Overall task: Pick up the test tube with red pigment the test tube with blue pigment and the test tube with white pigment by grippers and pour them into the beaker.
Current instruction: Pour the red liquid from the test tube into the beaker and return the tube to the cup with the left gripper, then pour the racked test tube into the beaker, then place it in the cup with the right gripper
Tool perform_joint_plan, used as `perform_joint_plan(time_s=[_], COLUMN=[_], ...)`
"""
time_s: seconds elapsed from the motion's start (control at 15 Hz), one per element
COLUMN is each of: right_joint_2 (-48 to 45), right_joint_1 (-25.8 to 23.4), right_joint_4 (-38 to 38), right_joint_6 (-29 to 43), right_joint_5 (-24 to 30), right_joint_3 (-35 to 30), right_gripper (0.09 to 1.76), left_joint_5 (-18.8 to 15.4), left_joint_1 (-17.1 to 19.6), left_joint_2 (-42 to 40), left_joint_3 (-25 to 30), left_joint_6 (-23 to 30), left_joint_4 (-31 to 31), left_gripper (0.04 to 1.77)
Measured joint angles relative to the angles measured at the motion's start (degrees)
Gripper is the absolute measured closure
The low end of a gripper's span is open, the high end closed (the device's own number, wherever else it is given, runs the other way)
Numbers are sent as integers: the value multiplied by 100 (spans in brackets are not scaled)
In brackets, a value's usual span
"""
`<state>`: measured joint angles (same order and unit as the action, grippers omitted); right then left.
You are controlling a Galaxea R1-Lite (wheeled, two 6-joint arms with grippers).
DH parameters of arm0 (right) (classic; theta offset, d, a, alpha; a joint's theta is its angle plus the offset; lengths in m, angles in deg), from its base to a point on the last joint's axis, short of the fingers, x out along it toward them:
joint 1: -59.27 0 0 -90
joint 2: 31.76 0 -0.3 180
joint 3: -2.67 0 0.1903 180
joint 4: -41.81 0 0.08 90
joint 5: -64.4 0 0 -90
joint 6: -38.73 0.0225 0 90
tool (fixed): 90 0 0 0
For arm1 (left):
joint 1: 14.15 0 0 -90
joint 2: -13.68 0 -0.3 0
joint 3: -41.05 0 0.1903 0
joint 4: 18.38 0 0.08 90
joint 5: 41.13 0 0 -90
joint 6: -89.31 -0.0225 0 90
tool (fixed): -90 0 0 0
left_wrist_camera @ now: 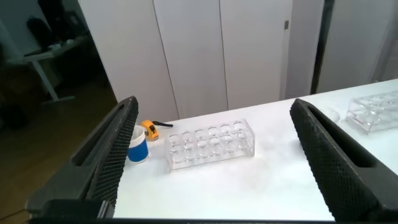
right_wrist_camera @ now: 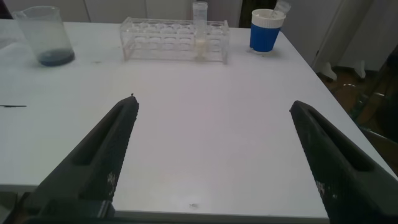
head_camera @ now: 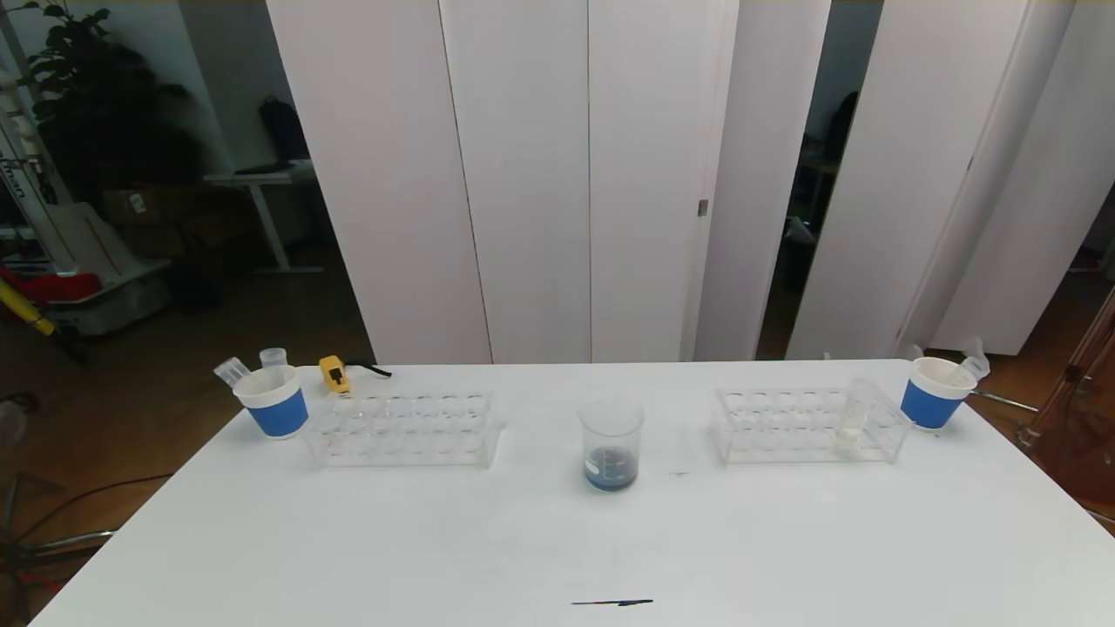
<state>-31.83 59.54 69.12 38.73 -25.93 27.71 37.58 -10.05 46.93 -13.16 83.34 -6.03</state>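
- Beaker (head_camera: pixel 611 444) upright near mid-table, between the two clear racks; dark blue liquid pooled in its bottom. Also in right wrist view (right_wrist_camera: pixel 43 36), far from that gripper.
- Test tube with white pigment (head_camera: pixel 852 418) standing in the right-hand rack (head_camera: pixel 806 427), toward the end nearest the right blue cup; cream-white liquid low in the tube. Same tube in right wrist view (right_wrist_camera: pixel 199 31).
- Left-hand rack (head_camera: pixel 405 428) with no coloured liquid to be made out in its wells; seen also from left wrist (left_wrist_camera: pixel 210 144).
- Blue paper cup (head_camera: pixel 273 401) at the table's left back corner, clear tubes leaning in it; small yellow object (head_camera: pixel 334 374) just beside it.
- Second blue cup (head_camera: pixel 935 393) at the right back corner, just beside the right rack, clear tubes inside.
- Tubes with red or blue pigment not identifiable as such.
- Left gripper (left_wrist_camera: pixel 217 162) out of head view; jaws spread wide, nothing between them, held above the left part of the white table (head_camera: pixel 557 540).
- Right gripper (right_wrist_camera: pixel 214 158) likewise spread wide and empty, over bare table on the right side, well apart from the rack.
- Thin dark mark (head_camera: pixel 612 602) on the table's near edge.
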Motion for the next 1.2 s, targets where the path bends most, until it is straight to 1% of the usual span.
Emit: perform_joint_plan(time_s=[0.13,0.27,0.47,0.67,0.73,0.87,1.07,1.13,1.2], right_joint_2=[0,0,0,0,0,0,0,0,0], right_joint_1=[-2,-2,0,-2,-2,-2,-2,-2,2], right_joint_4=[0,0,2,2,2,0,0,0,0], right_joint_6=[0,0,0,0,0,0,0,0,0], right_joint_5=[0,0,-2,-2,0,-2,0,0,0], right_joint_3=[0,0,0,0,0,0,0,0,0], right_gripper=[10,10,10,10,10,10,10,10,10], left_joint_5=[-37,-72,-56,-15,74,418,1017,1087,1107], left_joint_1=[-99,-168,-357,-407,-410,-410,-410,-410,-410], left_joint_2=[-850,-1541,-2250,-2881,-3035,-3217,-3317,-3324,-3332], left_joint_3=[245,610,1340,2161,2409,2756,3024,3054,3063], left_joint_6=[22,39,63,91,112,221,256,284,424], left_joint_4=[524,818,872,839,778,730,891,1078,1143], left_gripper=[6,6,6,6,6,6,6,6,6])
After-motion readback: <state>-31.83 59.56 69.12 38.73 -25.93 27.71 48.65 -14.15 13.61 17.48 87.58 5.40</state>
